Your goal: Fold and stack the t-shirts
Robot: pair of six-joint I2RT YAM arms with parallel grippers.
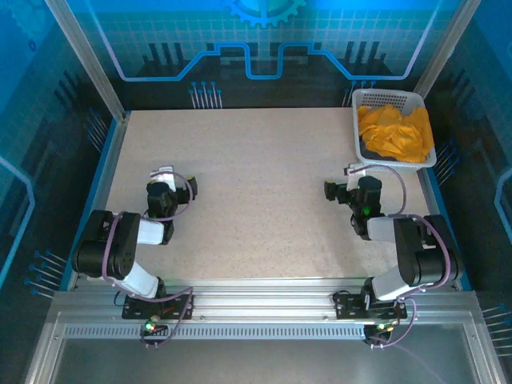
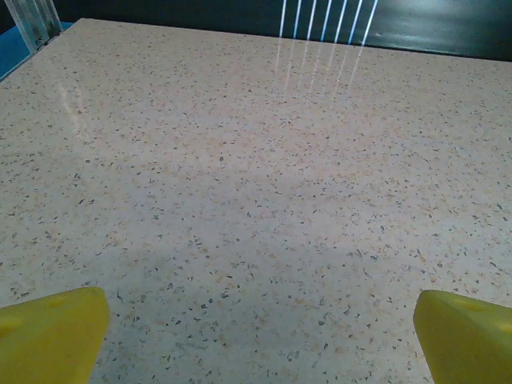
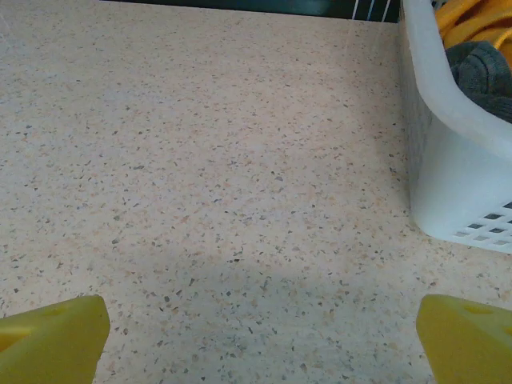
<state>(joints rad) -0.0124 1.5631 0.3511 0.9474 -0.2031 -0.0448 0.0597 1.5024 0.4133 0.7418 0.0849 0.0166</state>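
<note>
A bright orange-yellow fabric t-shirt (image 1: 394, 132) lies crumpled in loose, unfolded heaps inside a white plastic lattice basket (image 1: 364, 100) at the upper right of the overhead frame. In the right wrist view, a dark charcoal grey soft t-shirt (image 3: 484, 72) shows bunched just inside the basket's near rim, at the upper right of that frame, with orange folds above it. Both garments sit in the basket, so the folding and stacking appears not yet begun. The basket stands at the far right corner of a speckled beige tabletop (image 1: 256, 232), whose broad middle looks meant as the flat working ground for spreading each shirt. The right gripper (image 1: 344, 180), just below the basket in the overhead frame, has its jaws spread wide with nothing between them. Its yellow fingertips (image 3: 52, 336) sit in the lower corners of its wrist view and the basket's wall is close on the right. It seems the better placed of the two to reach in first. The left gripper (image 1: 178, 178), at centre left and well apart from the basket, likewise stands with jaws wide apart and holds nothing, facing bare tabletop. The shirts look limp and tangled, so lifting one free without dragging the other, or the light basket, may take care.
</note>
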